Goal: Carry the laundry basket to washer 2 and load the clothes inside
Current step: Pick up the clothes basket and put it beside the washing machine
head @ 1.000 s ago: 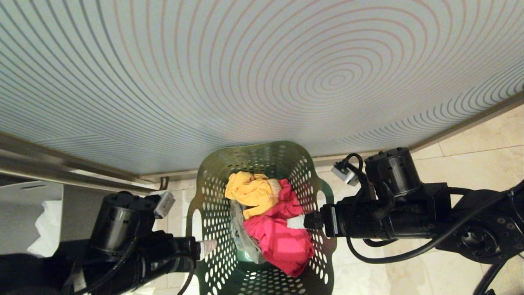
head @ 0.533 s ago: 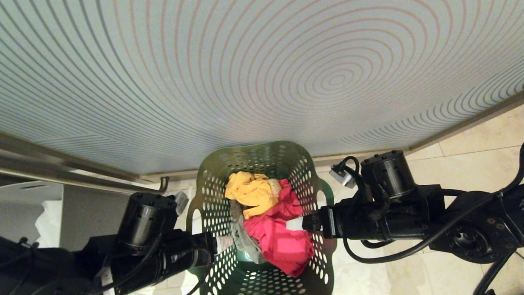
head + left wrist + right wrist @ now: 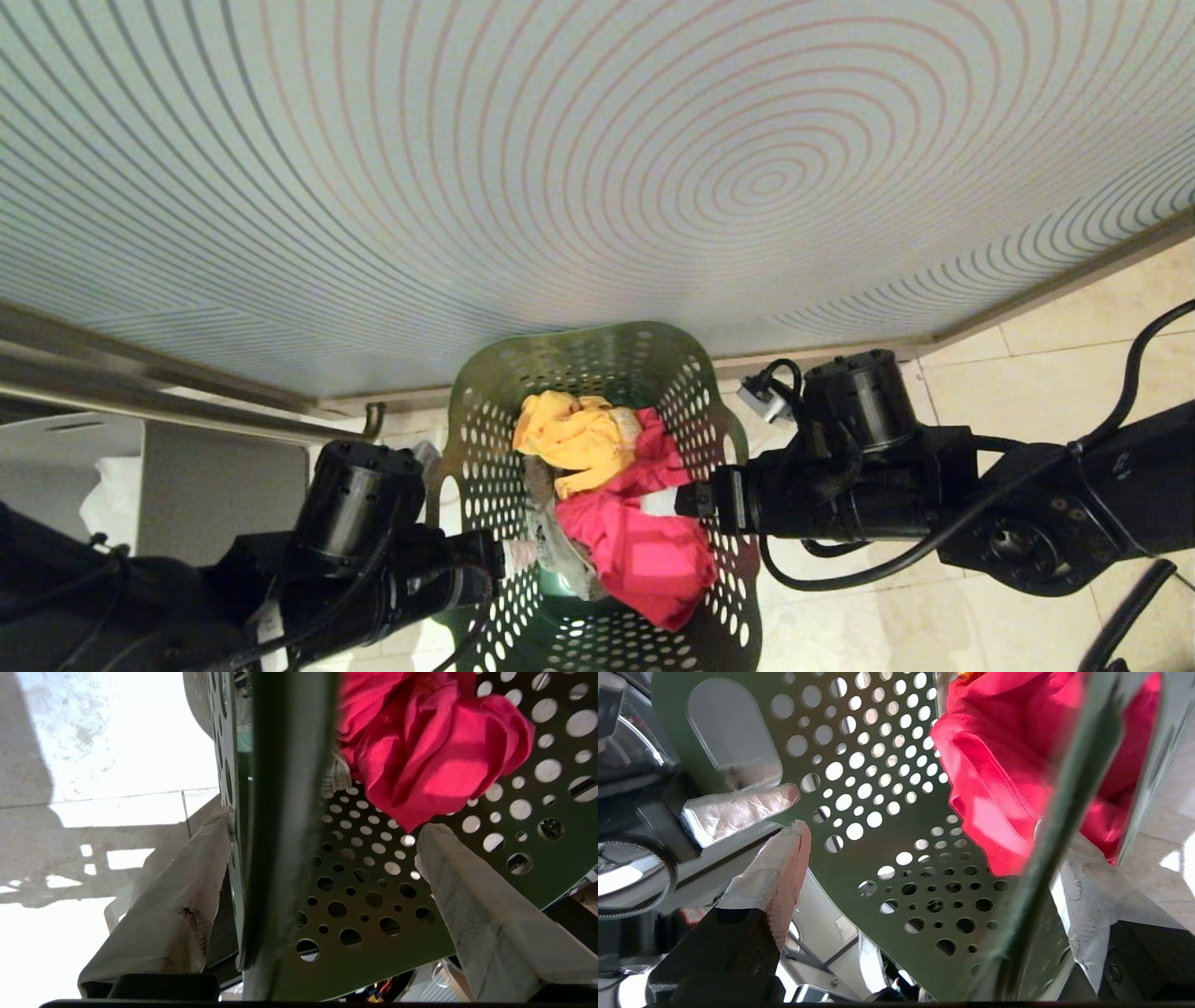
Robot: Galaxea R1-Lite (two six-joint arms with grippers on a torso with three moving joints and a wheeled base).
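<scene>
The tall dark green perforated plastic laundry basket (image 3: 597,485) stands on the tiled floor between my arms, holding soft yellow and pinkish-red garments (image 3: 621,509). My left gripper (image 3: 322,868) and right gripper (image 3: 934,858) each straddle a rim wall, jaws spread, nothing pinched. The thin wall looks stiff but flexible and smooth, the load light; I judge clamping both rims best.

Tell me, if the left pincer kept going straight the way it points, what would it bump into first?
Probably the laundry basket: the open left pincer straddles its wall, so the rim would meet the palm, before the pinkish-red garment.
</scene>
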